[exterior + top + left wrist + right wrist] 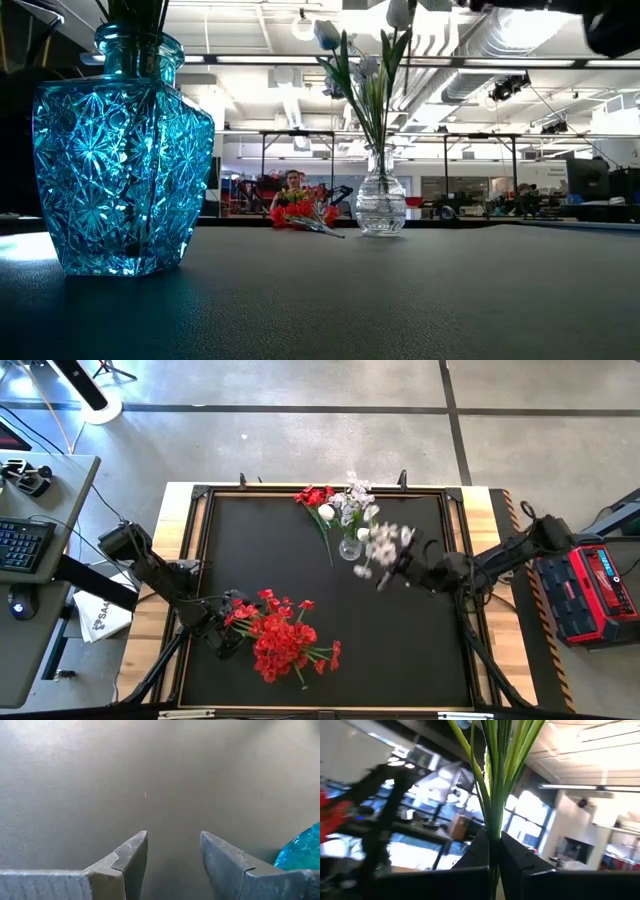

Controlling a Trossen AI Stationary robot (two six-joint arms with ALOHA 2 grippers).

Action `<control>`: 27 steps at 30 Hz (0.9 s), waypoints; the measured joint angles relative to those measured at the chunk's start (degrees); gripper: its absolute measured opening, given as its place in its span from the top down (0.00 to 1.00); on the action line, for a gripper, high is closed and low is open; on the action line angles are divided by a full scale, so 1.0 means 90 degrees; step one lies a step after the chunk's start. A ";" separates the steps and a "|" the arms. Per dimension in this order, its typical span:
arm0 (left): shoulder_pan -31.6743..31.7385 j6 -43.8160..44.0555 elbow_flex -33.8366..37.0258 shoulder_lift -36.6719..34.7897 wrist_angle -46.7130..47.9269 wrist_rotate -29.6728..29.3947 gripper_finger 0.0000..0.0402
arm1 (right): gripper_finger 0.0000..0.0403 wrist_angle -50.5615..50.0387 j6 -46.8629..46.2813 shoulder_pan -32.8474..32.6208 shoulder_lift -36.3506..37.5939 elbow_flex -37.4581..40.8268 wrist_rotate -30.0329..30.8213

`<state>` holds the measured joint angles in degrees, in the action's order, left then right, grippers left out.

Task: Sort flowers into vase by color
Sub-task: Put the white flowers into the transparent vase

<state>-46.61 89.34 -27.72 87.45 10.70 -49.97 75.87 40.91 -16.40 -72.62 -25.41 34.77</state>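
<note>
White flowers [383, 545] are pinched in the right gripper [398, 567], just right of what we take for a clear vase [350, 547]. Left gripper [228, 622] gapes empty beside red flowers [285, 645].

Two vases on the table — one blue [122, 150], one clear [381, 205] — and two robot arms at work.
</note>
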 joint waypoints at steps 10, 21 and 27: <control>0.0000 -0.0383 0.0000 -0.0001 -0.0186 -0.0037 0.58 | 1.00 -0.1173 -0.2238 0.1917 -0.0027 0.0000 -0.1596; 0.0000 -0.0482 0.0001 0.0000 -0.0190 -0.0259 0.58 | 1.00 -0.1214 -0.3082 0.2797 -0.0312 0.0000 -0.2020; 0.0000 -0.0486 -0.0001 -0.0002 -0.0200 -0.0260 0.58 | 1.00 -0.0768 -0.3220 0.2867 -0.0873 0.0000 -0.2101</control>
<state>-46.61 84.97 -27.73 87.44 8.91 -52.31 68.96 11.92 9.41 -80.47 -25.41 15.86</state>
